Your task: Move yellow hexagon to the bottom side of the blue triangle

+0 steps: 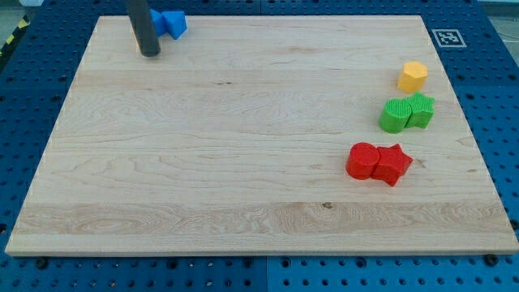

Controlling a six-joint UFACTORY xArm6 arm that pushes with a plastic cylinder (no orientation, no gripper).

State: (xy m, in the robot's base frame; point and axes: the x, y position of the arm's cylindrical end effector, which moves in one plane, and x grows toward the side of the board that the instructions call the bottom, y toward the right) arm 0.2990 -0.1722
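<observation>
My tip [150,53] rests near the tabletop's [243,186] top-left corner, close to the blue triangle [173,23]. The yellow hexagon [412,76] sits well apart by the right edge. The rod carries no fingers.

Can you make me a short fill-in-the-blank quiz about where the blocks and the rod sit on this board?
1. My tip sits just to the view's ____ of the blue block.
2. The yellow block lies toward the view's top from the two ____ blocks.
3. The two red blocks are ____ each other.

Missing words: left; green; touching
</observation>
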